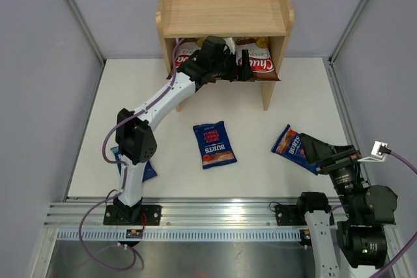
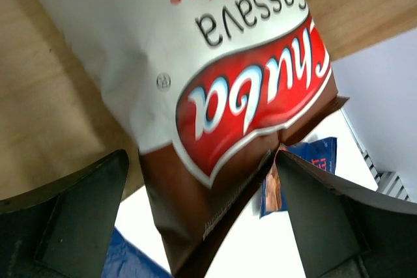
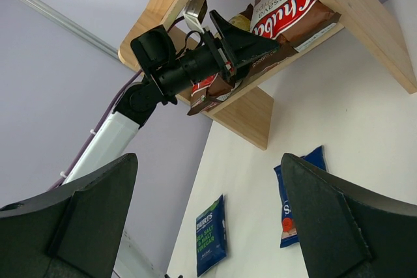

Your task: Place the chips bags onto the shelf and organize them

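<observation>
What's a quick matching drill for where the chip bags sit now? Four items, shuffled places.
Items:
1. Chuba bags
2. middle Burts bag
3. right Burts bag
4. left Burts bag

Places:
a. partly under the left arm
b. beside the right gripper
c. lower tier of the shelf
d. flat on the table, centre

Pairs: 1-c, 2-d, 3-b, 4-a
</observation>
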Controlling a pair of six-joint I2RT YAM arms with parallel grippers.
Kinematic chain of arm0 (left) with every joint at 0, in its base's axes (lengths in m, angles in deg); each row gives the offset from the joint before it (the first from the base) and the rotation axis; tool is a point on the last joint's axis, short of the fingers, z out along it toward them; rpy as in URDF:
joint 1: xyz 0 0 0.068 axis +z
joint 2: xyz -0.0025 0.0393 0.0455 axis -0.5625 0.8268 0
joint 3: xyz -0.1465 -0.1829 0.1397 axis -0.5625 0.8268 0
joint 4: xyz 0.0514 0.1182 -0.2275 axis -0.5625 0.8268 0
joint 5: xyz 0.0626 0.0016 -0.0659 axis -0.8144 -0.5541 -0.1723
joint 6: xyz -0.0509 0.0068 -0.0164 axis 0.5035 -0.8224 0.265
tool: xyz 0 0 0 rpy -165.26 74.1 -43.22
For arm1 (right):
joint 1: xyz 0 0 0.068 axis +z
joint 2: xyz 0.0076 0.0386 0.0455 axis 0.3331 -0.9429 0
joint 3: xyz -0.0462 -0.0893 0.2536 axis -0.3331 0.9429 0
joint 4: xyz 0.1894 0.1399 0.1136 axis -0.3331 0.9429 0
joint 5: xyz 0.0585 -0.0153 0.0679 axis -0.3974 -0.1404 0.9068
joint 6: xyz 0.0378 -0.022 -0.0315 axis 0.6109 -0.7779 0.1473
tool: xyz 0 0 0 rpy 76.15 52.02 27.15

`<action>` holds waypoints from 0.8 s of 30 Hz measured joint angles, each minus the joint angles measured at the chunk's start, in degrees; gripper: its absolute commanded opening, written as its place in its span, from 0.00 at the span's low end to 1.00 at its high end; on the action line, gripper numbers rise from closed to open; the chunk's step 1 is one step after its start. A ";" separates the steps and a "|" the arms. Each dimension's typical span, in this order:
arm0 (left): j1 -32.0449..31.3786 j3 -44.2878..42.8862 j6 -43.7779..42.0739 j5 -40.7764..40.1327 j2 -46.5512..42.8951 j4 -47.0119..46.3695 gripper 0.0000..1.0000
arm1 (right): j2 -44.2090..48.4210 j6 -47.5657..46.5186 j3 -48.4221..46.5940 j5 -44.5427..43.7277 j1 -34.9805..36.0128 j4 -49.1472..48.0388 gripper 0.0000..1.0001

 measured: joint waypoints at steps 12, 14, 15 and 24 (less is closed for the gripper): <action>-0.66 9.51 0.87 -2.16 -7.65 -0.17 0.99 | 0.00 0.66 0.50 1.05 0.00 -0.87 0.99; -0.72 11.34 1.46 -2.08 -8.98 -0.94 0.99 | 0.00 0.68 0.50 1.05 0.00 -0.87 0.99; -0.76 12.04 1.75 -1.99 -9.60 -1.01 0.99 | 0.00 0.70 0.50 1.09 0.00 -0.90 0.99; -0.87 14.75 3.19 -0.39 -11.47 -2.93 0.99 | 0.00 0.94 0.50 1.44 0.00 -0.90 0.99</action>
